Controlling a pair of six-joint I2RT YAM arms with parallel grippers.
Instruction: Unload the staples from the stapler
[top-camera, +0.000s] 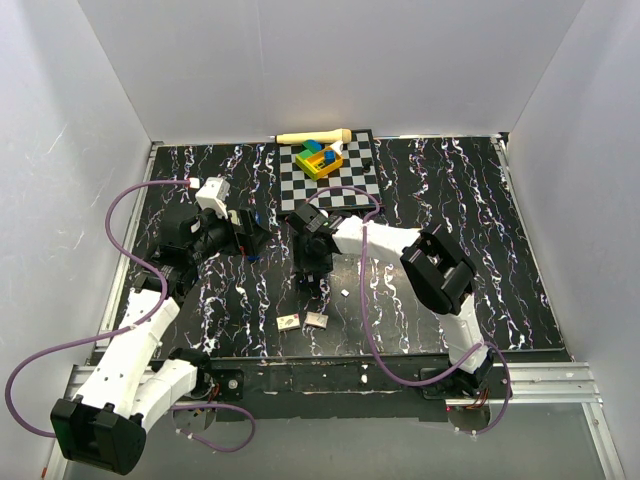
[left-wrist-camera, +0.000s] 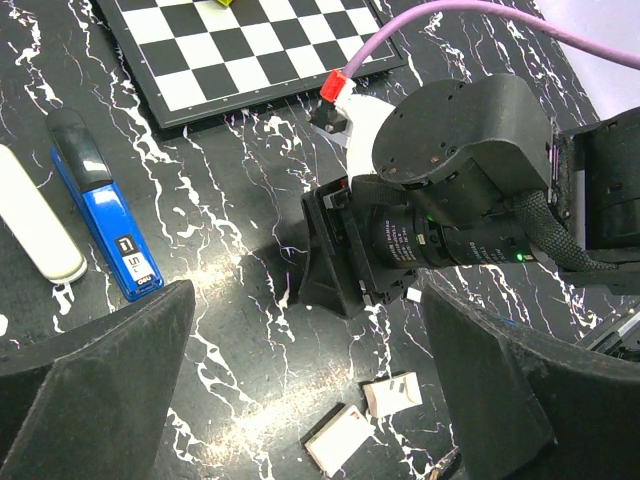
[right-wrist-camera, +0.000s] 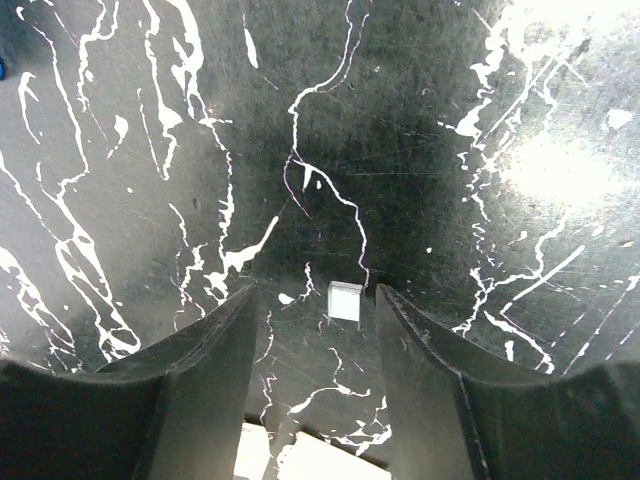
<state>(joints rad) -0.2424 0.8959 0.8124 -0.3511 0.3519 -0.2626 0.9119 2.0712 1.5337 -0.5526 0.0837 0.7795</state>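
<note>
Stapler (left-wrist-camera: 108, 222) lies flat on the black marbled table (left-wrist-camera: 235, 180), ahead of the left gripper (left-wrist-camera: 305, 335) and out past its left finger (left-wrist-camera: 95, 390), clear of the gap and touching neither finger. A white oblong piece (left-wrist-camera: 35, 225) sits just beside it, on the side farther from the gripper. The left gripper's jaws stand wide apart with nothing between them. Just in front of its gap is the right gripper (right-wrist-camera: 318, 330), pointed down at the table with its jaws partly spread. A small pale staple piece (right-wrist-camera: 344, 301) lies on the surface between its fingertips, gripped by neither. The stapler is well off to this gripper's left. Two small pale boxes (left-wrist-camera: 345, 440) rest near the left gripper's right finger (left-wrist-camera: 520, 390). Beyond both grippers lies a checkerboard (top-camera: 350, 185).
</note>
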